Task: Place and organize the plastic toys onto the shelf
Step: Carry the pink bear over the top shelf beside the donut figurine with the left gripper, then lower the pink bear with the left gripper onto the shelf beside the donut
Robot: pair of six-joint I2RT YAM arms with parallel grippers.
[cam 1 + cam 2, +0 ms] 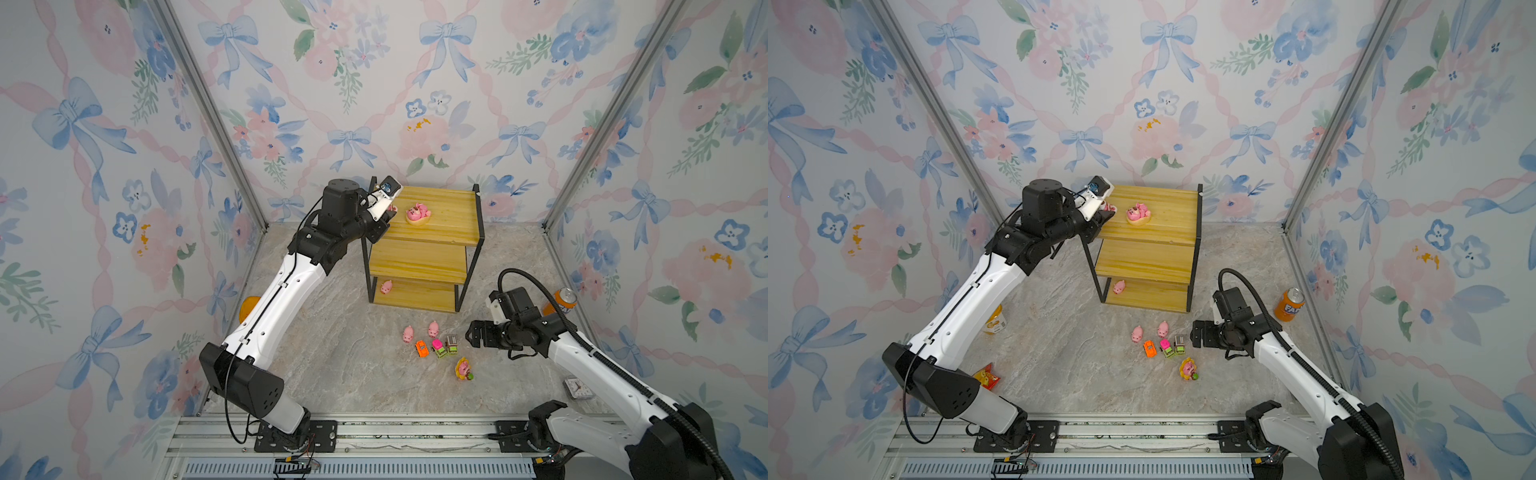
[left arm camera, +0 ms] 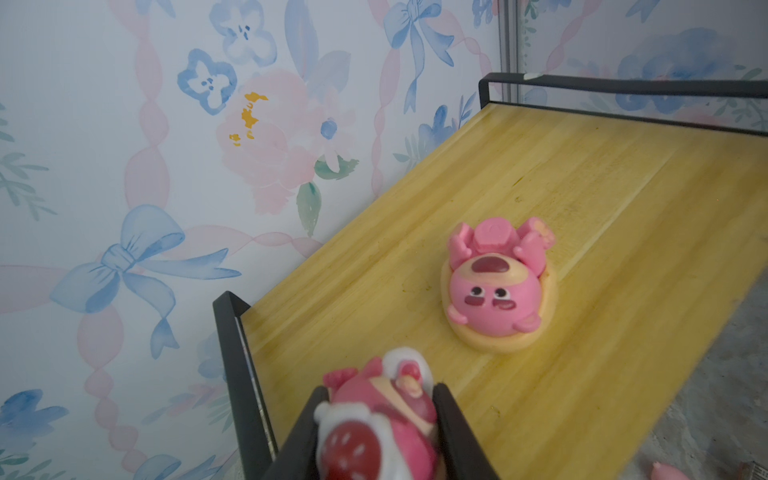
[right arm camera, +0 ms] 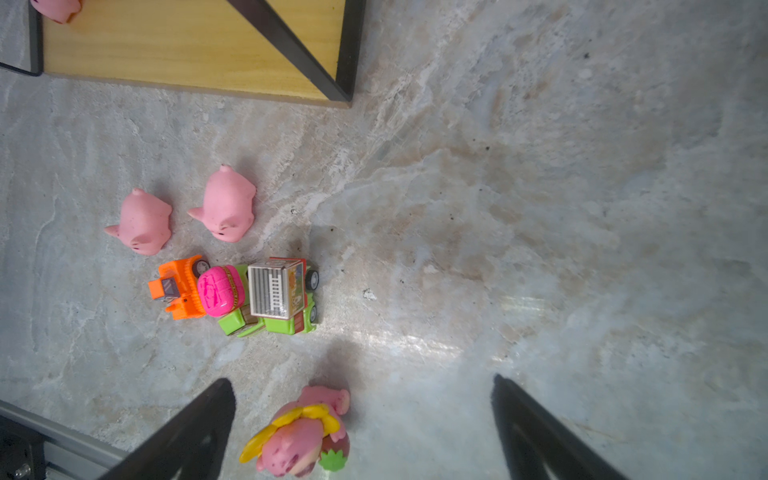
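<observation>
The shelf [image 1: 440,257] stands at the back of the table. A pink bear figurine on a yellow base [image 1: 417,214] [image 2: 494,286] lies on its top board [image 2: 582,199]. My left gripper [image 1: 390,211] [image 2: 380,390] hovers over that board's left end, shut on a second bear figurine [image 2: 374,428]. A pale pink pig [image 1: 386,286] sits on the bottom tier. On the table lie two pigs [image 3: 143,222] [image 3: 228,205], an orange car [image 3: 178,286], a pink-green car [image 3: 220,291], a brown-green car [image 3: 278,295] and a bear with yellow petals [image 3: 299,436]. My right gripper [image 1: 471,334] [image 3: 361,386] hangs open just right of them, holding nothing.
An orange soda can [image 1: 1289,305] stands at the right wall. A tub with an orange lid [image 1: 994,320] and a red snack packet [image 1: 986,376] lie under the left arm. A small clock [image 1: 577,388] sits near the right arm's base. Patterned walls close in three sides.
</observation>
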